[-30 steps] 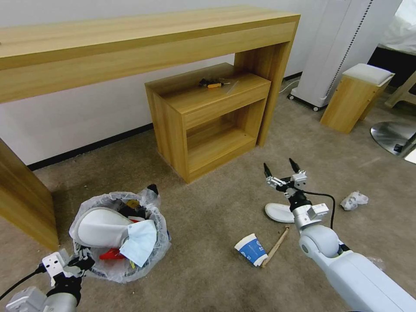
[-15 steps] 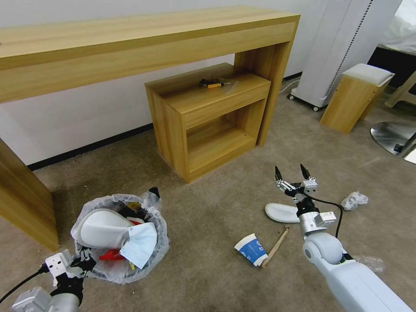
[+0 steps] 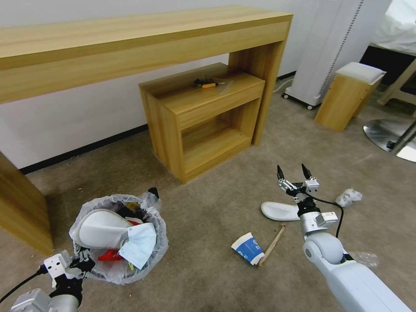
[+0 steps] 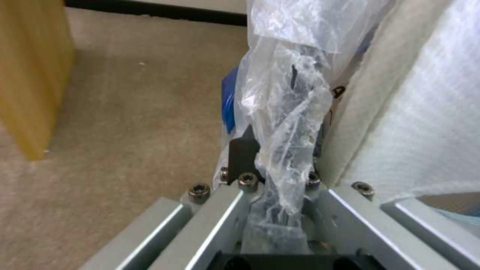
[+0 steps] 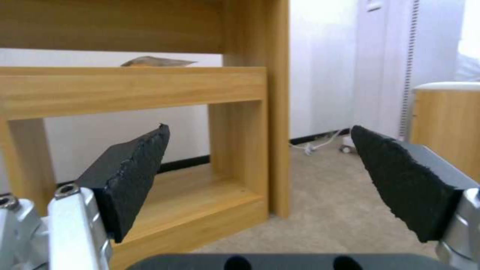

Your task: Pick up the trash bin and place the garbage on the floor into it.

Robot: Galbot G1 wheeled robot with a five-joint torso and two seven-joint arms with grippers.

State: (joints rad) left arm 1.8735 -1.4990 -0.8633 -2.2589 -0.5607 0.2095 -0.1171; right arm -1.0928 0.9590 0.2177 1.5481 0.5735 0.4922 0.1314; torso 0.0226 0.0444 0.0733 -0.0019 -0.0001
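Beige carpet under me — a blue-and-white paper cup, a white slipper, my black fingertips, and clear crinkly plastic lining the trash bin.

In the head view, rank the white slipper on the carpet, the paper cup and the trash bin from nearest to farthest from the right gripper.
From the right gripper, open above the carpet:
1. white slipper, just below it.
2. paper cup, lower, toward the robot's left.
3. trash bin, far to the robot's left, its bag pinched by the left gripper.

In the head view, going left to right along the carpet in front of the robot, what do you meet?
left gripper → trash bin → paper cup → wooden stick → white slipper → white wad
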